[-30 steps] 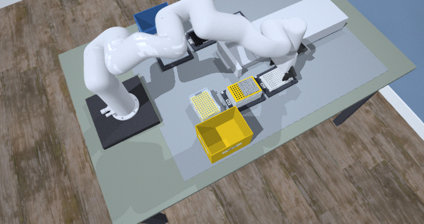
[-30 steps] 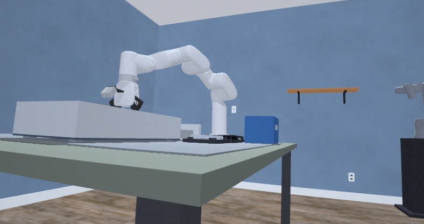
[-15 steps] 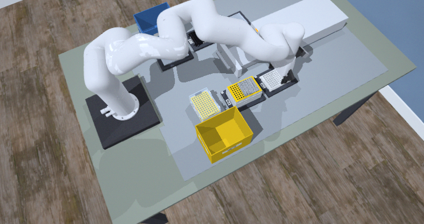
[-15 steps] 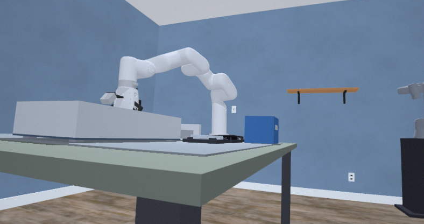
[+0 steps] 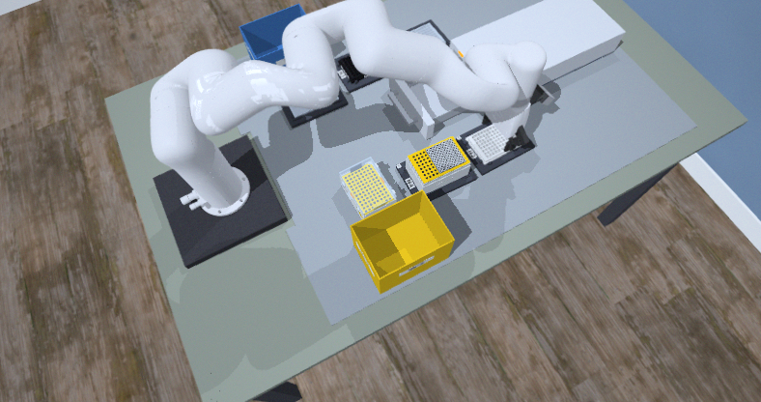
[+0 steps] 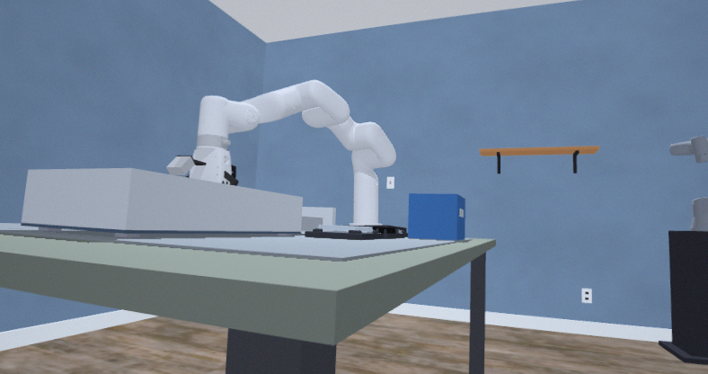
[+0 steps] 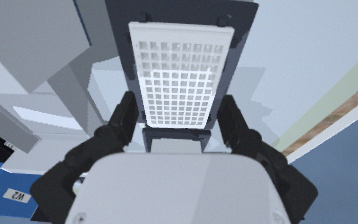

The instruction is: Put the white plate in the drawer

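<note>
The white well plate (image 5: 487,142) lies without a lid in its dark nest (image 5: 503,151) at the right of the bench. In the wrist view the plate (image 7: 180,75) runs lengthwise away from me. My gripper (image 7: 178,103) is open, with one black finger on each side of the plate's near end and small gaps to its long sides. In the top view the gripper (image 5: 512,139) is low at the nest's right end. The cooler's long grey housing (image 5: 537,26) stands behind, and its drawer (image 5: 420,105) stands pulled out toward the arm's base. A small amber lamp (image 5: 461,53) glows. In the exterior view the housing (image 6: 158,200) hides the fingertips.
A tip box with a yellow and black top (image 5: 438,161) stands just left of the nest. A clear-lidded yellow plate (image 5: 367,186) and a yellow bin (image 5: 402,239) are nearer the front. A blue bin (image 5: 271,31) stands at the back left. More dark nests lie under the arm.
</note>
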`<control>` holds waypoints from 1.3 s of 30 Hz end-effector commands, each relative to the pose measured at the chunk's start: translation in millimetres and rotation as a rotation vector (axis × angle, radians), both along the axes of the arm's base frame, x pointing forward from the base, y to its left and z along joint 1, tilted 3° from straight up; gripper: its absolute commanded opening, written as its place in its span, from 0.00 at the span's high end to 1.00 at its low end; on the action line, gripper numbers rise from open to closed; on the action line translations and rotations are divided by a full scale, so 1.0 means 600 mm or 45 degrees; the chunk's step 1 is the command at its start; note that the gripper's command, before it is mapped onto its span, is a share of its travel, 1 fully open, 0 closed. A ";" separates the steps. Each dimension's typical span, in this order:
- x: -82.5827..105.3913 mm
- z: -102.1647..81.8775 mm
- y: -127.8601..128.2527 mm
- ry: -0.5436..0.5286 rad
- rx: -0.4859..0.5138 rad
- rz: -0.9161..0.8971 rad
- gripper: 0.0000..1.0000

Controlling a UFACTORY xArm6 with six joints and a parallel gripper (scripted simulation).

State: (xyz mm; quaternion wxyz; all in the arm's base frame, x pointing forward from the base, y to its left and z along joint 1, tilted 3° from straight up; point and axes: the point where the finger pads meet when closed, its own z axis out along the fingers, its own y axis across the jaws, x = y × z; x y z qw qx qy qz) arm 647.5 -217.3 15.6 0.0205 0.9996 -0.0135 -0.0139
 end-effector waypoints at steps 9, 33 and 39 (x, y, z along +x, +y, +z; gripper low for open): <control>0.002 -0.006 -0.001 -0.006 -0.002 0.000 0.00; 0.001 -0.028 -0.002 -0.006 -0.002 0.000 0.00; 0.002 -0.028 -0.002 -0.006 -0.002 0.000 0.00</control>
